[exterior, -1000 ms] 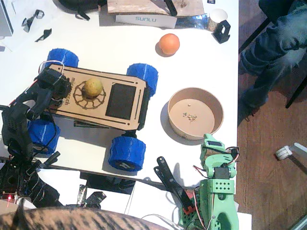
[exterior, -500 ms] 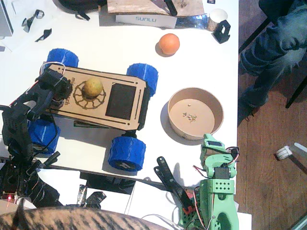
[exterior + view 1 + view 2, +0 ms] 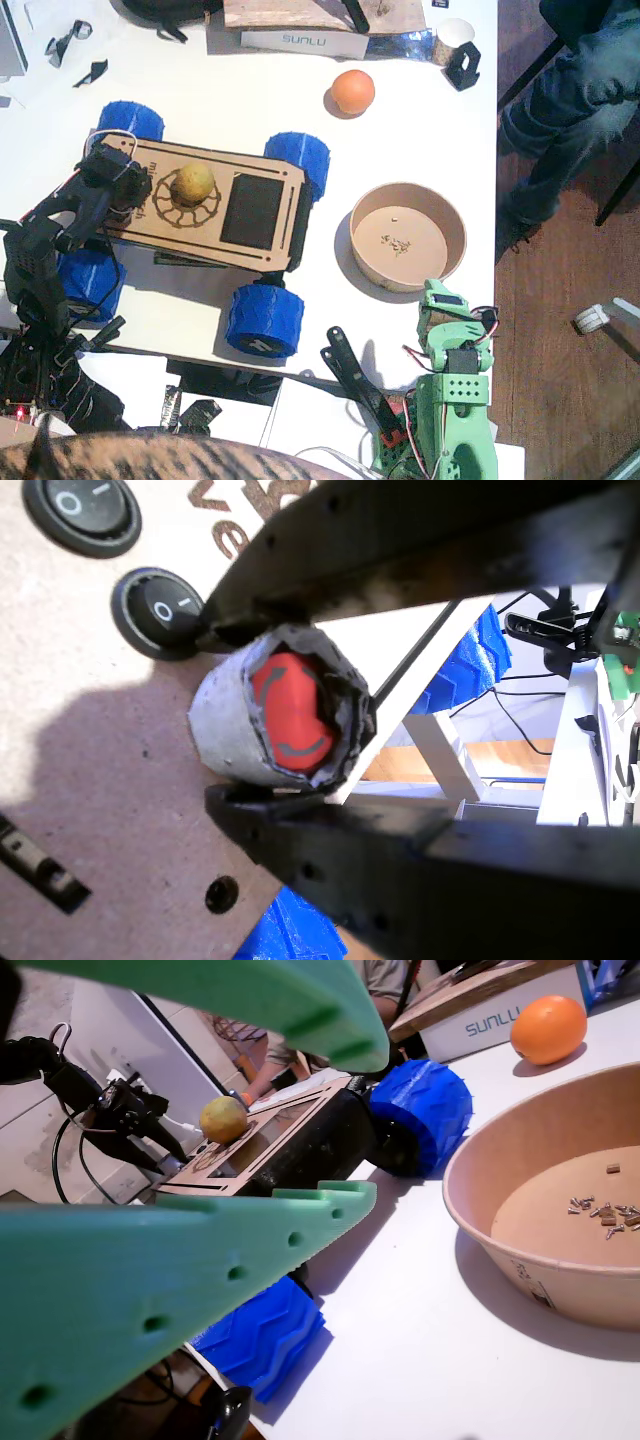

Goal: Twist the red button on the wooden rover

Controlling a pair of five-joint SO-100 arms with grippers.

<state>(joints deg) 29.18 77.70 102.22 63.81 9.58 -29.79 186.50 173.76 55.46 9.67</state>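
Red button (image 3: 291, 720) sits at the rover's left end, its grey collar pinched between the left end effector's (image 3: 275, 715) black jaws — clenched on it. Judgement: rotate about the button's own axis, keep squeeze even, no sideways drag on the wooden rover (image 3: 215, 205). Two black rocker switches (image 3: 158, 611) lie just beside — avoid nudging. Right end effector (image 3: 250, 1110) hangs released, near the bowl (image 3: 407, 237). Yellowish ball (image 3: 194, 183) sits on the gear cutout; orange ball (image 3: 352, 91) well apart on the desk (image 3: 240, 85).

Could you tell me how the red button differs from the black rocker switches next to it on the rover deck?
The red button stands raised inside a grey collar, while the black rocker switches sit low on the wooden rover. The left gripper has a jaw on either side of the button; the switches are untouched. The switches carry white markings, the button a dark curved mark. All are round.
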